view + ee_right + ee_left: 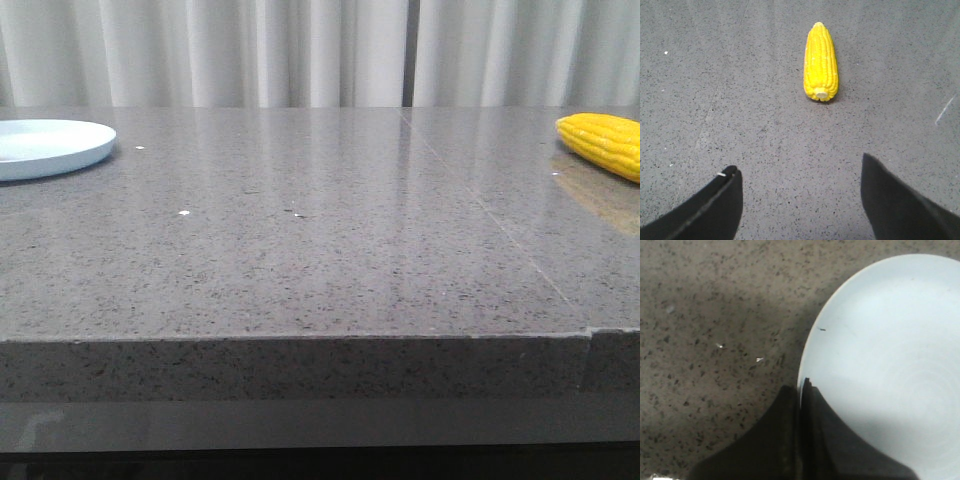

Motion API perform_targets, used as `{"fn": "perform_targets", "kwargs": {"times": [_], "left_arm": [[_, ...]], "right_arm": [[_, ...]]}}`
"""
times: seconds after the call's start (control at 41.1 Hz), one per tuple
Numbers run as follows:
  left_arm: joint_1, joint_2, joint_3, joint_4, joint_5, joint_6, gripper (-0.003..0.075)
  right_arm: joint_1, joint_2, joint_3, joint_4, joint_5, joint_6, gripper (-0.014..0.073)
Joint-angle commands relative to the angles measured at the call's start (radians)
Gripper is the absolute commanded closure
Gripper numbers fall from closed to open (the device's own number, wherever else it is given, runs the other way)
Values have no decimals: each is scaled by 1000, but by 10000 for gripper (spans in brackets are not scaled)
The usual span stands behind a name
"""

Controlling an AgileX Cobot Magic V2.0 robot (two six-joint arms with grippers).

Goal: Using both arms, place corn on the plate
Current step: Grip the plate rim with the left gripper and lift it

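The yellow corn (605, 143) lies on the grey table at the far right edge of the front view. In the right wrist view the corn (821, 61) points its pale stub end toward my right gripper (799, 170), which is open with only bare table between its fingers, some way short of the cob. The pale blue-white plate (45, 147) rests at the far left. My left gripper (801, 385) is closed on the plate's rim (810, 345). Neither arm shows in the front view.
The grey speckled table (320, 240) has a front edge close to the camera and a seam line running diagonally on the right half. White curtains (320, 50) hang behind the table. A few small white specks (183, 212) lie on the surface.
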Motion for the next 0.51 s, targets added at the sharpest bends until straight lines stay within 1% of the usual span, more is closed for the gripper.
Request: {"fn": "perform_targets", "kwargs": {"times": [0.0,0.146,0.267,0.486], "left_arm": [[-37,-113,-34,-29,-17,2,741],[-97,-176,-34,-29,-12,2,741],[-176,-216,-35,-29,-7,2,741],[-333,-214,-35,-31,-14,2,741]], "right_arm": [[-5,10,-23,-12,-68,-4,64],[-5,10,-23,-12,-68,-4,64],[-5,10,-23,-12,-68,-4,64],[-5,10,-23,-12,-68,-4,64]]}}
